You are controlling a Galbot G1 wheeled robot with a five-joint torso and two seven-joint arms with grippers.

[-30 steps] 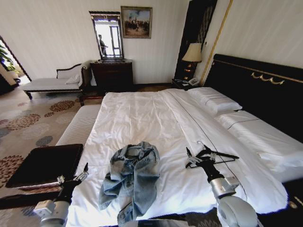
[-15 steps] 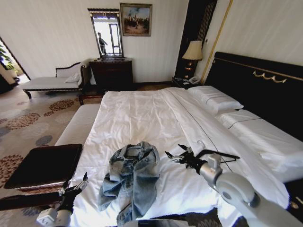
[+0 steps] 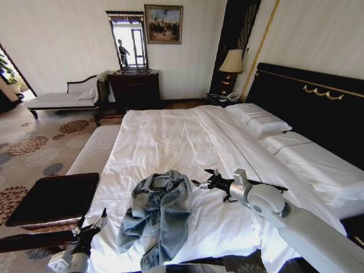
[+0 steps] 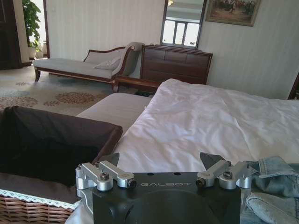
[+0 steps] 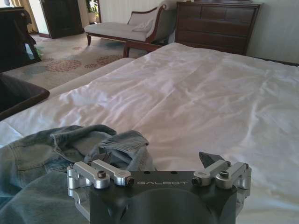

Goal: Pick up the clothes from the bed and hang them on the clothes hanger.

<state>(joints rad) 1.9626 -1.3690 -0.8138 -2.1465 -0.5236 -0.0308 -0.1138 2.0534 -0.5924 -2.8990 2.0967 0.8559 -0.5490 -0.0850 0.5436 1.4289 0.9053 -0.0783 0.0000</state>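
Observation:
The clothes, a crumpled light-blue denim jacket (image 3: 159,210), lie on the near part of the bed's white sheet (image 3: 170,136). My right gripper (image 3: 203,182) hovers open just right of the jacket's collar, fingers pointing at it. In the right wrist view its fingers (image 5: 100,173) stand wide apart over the sheet, with the jacket (image 5: 51,158) close in front. The clothes hanger (image 3: 277,187), thin and black, lies on the sheet behind my right wrist, partly hidden. My left gripper (image 3: 95,220) is low at the bed's near left corner, open (image 4: 163,163), with the jacket (image 4: 273,182) at its side.
A dark-lined wicker basket (image 3: 54,196) stands on the near end of the bench left of the bed, close to my left arm. A pale padded bench (image 3: 94,151) runs along the bed's left side. White pillows (image 3: 259,120) lie by the black headboard (image 3: 318,108). Chaise (image 3: 62,99) and dresser (image 3: 135,88) stand far back.
My right arm has swung left, away from the hanger, and its open gripper has reached the jacket's right edge. The left gripper has sunk a little lower.

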